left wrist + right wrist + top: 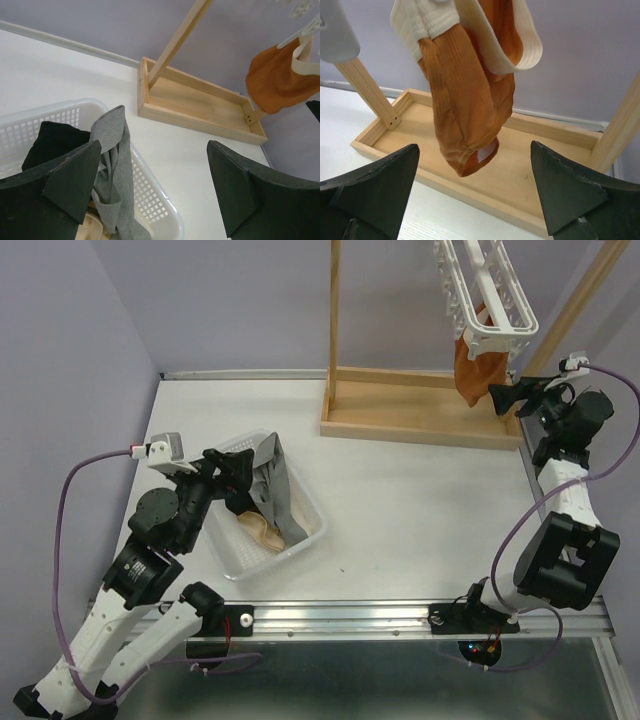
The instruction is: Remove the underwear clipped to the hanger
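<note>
- The right gripper is released, its jaws spread wide and empty. It is levelled at the orange underwear hanging just in front of the stand. The spread looks chosen so the limp cloth can pass between the fingers before they close.
- That orange pair is the only garment on the hanger. It hangs by its cream waistband over the right end of the stand's base, with its lower end clear of the wood. The peg holding it is outside the wrist view, so I cannot tell how firmly it bites.
- The hanger hangs above the stand's right end, which puts the cloth within the right arm's reach rather than the left's.
- The left gripper is likewise released and holds nothing. It hovers over the basket, which sits on the worktop left of the stand and well apart from it.
- In the basket lie the grey pair, draped over the rim, the black pair and the cream pair underneath. By that count three are off and one is left to do.
- Next, in my judgement, the right gripper should close low on the orange cloth and pull down and away from the stand until the peg lets go. A pinch on too little fabric could slip.
</note>
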You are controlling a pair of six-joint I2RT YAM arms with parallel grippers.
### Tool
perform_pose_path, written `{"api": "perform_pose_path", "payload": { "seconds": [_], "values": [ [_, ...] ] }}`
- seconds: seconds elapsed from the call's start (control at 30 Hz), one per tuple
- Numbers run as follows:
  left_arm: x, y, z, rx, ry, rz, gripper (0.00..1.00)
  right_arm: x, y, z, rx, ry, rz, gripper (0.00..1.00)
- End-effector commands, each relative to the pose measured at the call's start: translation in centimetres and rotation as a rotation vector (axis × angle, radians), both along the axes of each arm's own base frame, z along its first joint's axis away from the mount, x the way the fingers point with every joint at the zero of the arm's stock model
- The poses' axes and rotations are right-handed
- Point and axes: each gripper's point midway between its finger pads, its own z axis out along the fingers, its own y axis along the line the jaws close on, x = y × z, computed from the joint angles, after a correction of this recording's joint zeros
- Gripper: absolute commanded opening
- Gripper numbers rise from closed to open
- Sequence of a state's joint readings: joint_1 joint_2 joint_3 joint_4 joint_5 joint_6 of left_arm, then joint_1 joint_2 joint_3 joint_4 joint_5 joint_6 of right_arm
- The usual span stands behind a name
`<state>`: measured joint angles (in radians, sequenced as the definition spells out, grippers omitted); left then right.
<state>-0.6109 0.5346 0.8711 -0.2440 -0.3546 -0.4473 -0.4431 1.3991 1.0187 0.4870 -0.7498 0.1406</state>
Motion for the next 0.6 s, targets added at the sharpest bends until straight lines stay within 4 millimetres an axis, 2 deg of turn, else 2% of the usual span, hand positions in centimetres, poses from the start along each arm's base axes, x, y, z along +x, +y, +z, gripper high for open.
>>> {"api": "perform_pose_path", "payload": {
  "seconds": [0.0,0.07,0.1,0.13,0.17,0.23,0.33,0.37,0.47,0.5,0.57],
  "values": [
    [0.2,-0.9,3.3,-0.088,-0.136,-0.041,0.99,1.0,0.0,7.1,-0.051,-0.198,-0.010,0.95],
    [0.6,-1.6,3.5,-0.093,-0.153,-0.061,0.99,2.0,0.5,6.7,-0.027,-0.182,0.012,0.91],
    [1.2,-3.1,3.6,-0.087,-0.164,-0.113,0.99,2.9,1.4,7.2,-0.028,-0.193,0.031,0.91],
    [1.2,-3.2,3.4,-0.086,-0.161,-0.115,0.99,3.1,1.3,6.8,-0.032,-0.188,0.030,0.91],
    [1.2,-3.8,3.4,-0.082,-0.164,-0.146,0.99,3.5,1.9,7.3,-0.035,-0.200,0.033,0.89],
    [1.5,-4.7,3.5,-0.094,-0.174,-0.178,0.99,4.1,1.9,7.4,-0.027,-0.199,0.025,0.83],
    [1.5,-6.2,3.5,-0.115,-0.192,-0.245,0.99,4.8,1.6,7.1,0.014,-0.171,0.006,0.55],
    [1.3,-6.9,3.3,-0.124,-0.189,-0.280,0.98,4.7,1.7,6.8,0.020,-0.154,0.010,0.34],
    [1.4,-8.5,3.5,-0.148,-0.197,-0.351,0.95,3.9,2.8,6.1,0.035,-0.120,0.056,0.05],
    [1.7,-9.5,3.4,-0.148,-0.195,-0.383,0.95,3.3,3.3,6.5,0.037,-0.124,0.073,0.01],
    [1.9,-10.7,3.8,-0.147,-0.201,-0.427,0.95,2.4,4.6,5.8,0.062,-0.098,0.112,0.01]
  ]
}}
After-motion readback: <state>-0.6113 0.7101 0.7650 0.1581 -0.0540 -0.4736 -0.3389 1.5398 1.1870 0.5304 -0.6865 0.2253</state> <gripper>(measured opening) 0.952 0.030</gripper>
